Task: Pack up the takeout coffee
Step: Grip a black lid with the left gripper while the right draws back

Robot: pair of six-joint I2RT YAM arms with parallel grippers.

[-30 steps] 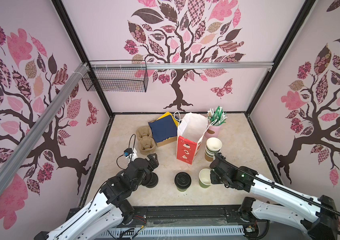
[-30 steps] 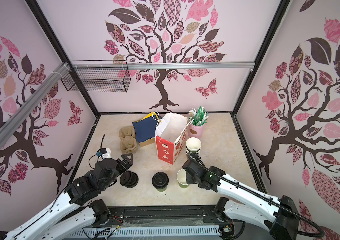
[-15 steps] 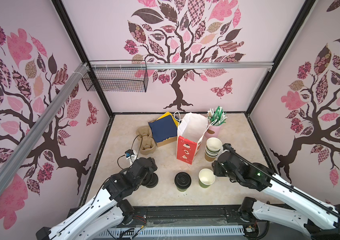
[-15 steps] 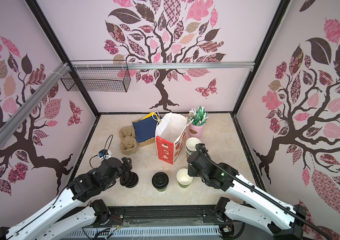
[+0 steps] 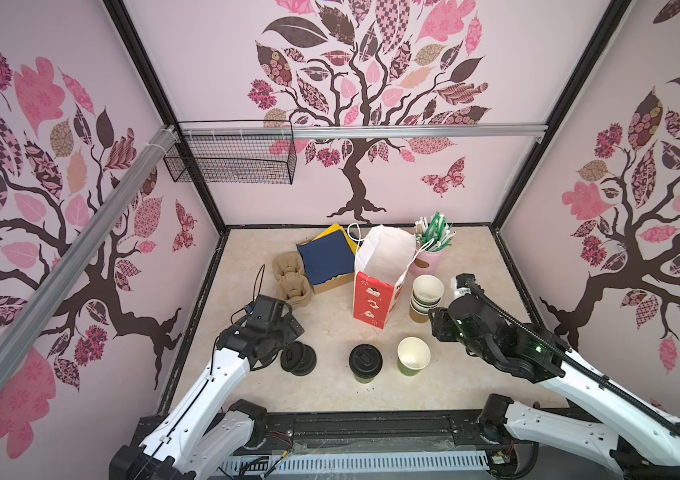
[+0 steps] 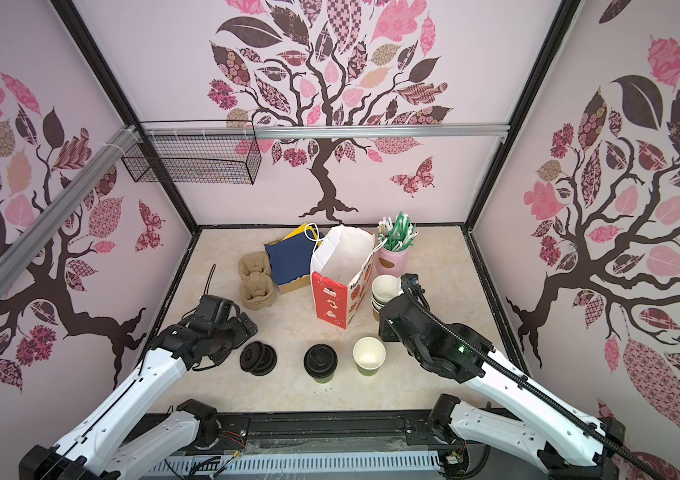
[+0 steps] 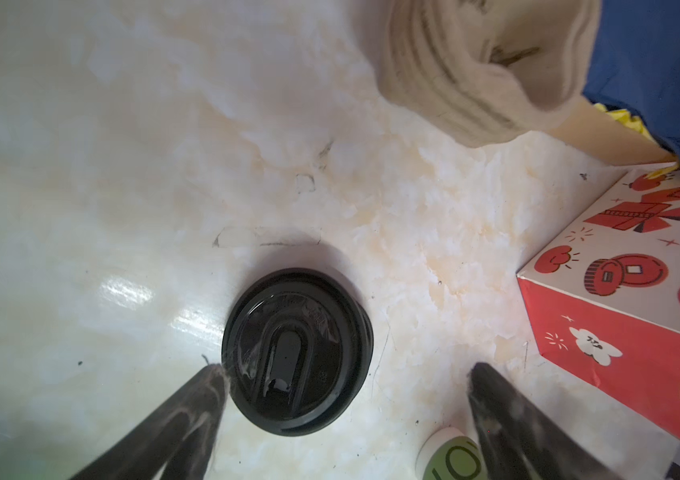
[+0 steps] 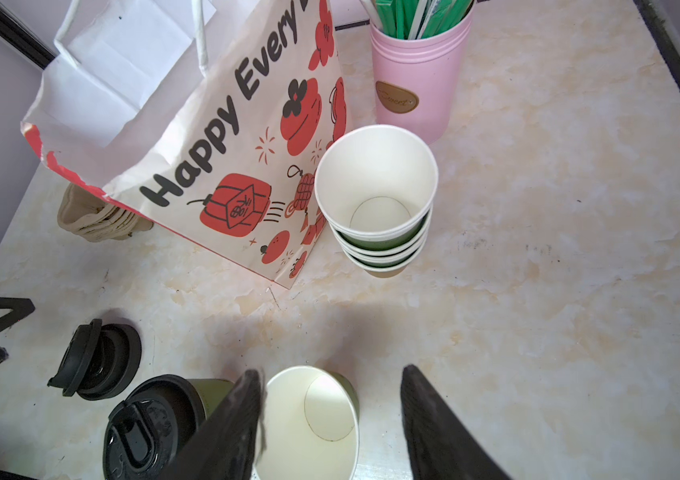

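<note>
Your left gripper [image 7: 346, 370] stands wide above the stacked round black plastic lids [image 7: 296, 353], lower centre of frame; your right gripper [image 8: 330, 372] is parted, empty.

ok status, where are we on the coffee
left gripper open at loose lids. right gripper open, empty, by the lidless cup. one lidded cup on the table, not bagged. path to bag clear.

Bench [image 6: 434, 266]: lidded cup [image 6: 320, 361] between loose black lids [image 6: 258, 358] and an open-topped cup [image 6: 368, 355]. Behind them, a red-and-white paper bag [image 6: 340, 282] stands upright beside nested cups [image 6: 384, 291].
</note>
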